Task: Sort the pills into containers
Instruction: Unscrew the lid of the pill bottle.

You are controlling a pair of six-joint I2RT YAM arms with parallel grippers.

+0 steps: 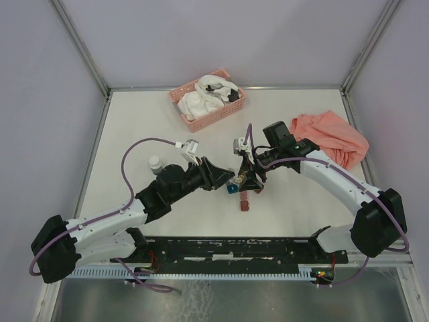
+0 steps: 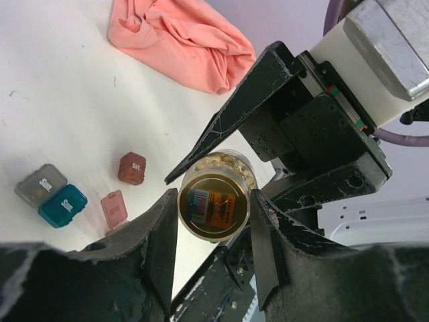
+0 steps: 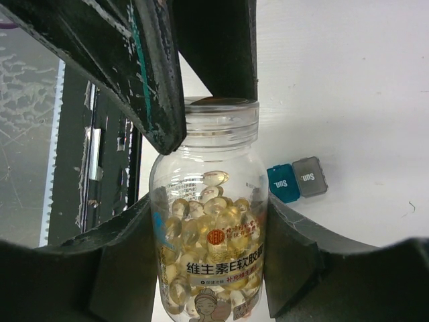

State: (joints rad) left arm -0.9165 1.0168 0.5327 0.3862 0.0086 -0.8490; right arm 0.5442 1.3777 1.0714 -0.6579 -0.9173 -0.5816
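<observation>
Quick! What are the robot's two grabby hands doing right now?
Left end effector: closed on the top end of the pill jar.
Right end effector: closed around the same jar's body.

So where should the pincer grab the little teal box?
Probably from straight above, pinching the teal box on the two free sides beside the one touching the grey box. It lies flat, so above is open, but that side is blocked.
</observation>
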